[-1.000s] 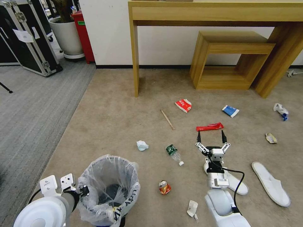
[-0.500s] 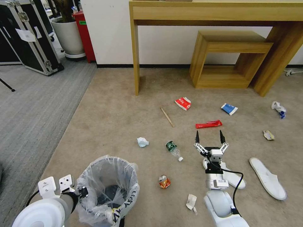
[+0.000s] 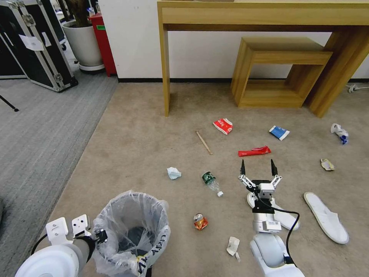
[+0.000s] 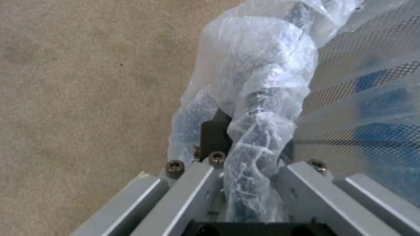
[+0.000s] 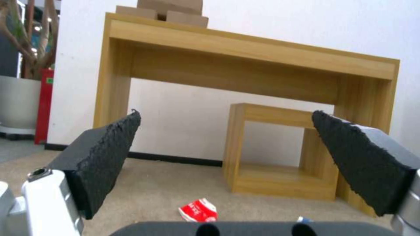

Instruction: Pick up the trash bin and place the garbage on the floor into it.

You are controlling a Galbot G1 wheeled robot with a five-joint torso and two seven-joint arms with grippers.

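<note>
Standing upright, trash bin (image 3: 130,231) rim pinched by left pincer (image 3: 100,234), right pincer (image 3: 257,169) spread, pointing forward.

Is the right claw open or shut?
Open. The right claw holds its two black fingertips wide apart above the floor, with nothing between them.
</note>
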